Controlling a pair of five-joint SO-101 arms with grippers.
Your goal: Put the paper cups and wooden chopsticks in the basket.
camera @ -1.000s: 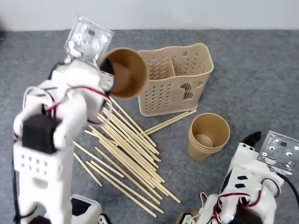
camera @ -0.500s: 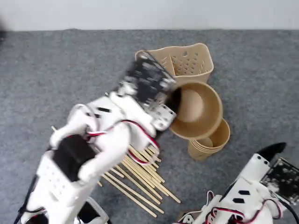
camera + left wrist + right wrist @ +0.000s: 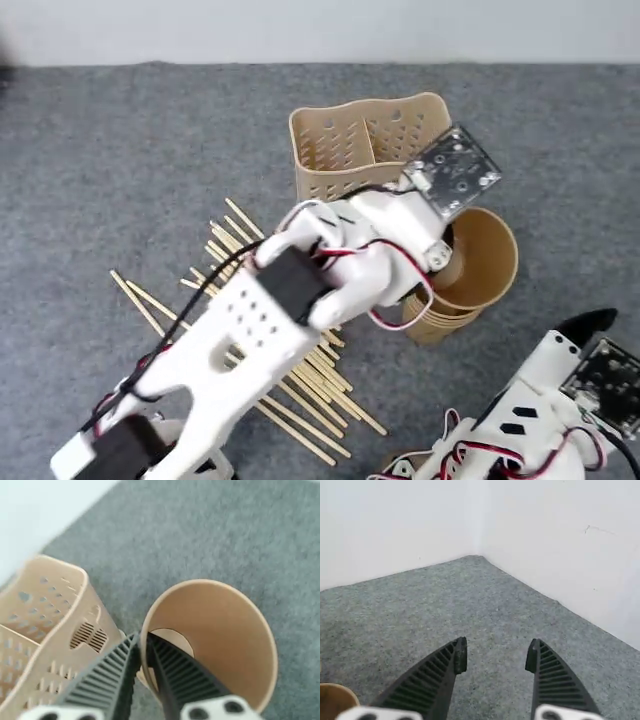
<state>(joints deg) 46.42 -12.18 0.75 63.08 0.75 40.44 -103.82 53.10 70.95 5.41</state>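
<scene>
left gripper (image 3: 142, 645) was clamped tight on the rim of a paper cup (image 3: 210, 640), one jaw inside the wall and one outside, the cup tipped so that its mouth faced up and away from the arm. from above, that cup hung right over the stack of cups (image 3: 432, 324) standing on the table (image 3: 120, 150), just beside the basket (image 3: 340, 160) but not above it. chopsticks (image 3: 335, 392) lay scattered on the table, many of them under the left arm. right gripper (image 3: 496, 662) stood part open with nothing between its jaws, low at the near edge and well apart from the basket

the step in hand looked like the cup part of the job, with no cup yet in the basket and the sticks untouched. next the held cup probably wanted either seating squarely into the stack, or lifting clear of the basket's rim and across to the wider compartment before the jaws let go; a tilted release risked catching the rim or knocking the stack over
</scene>
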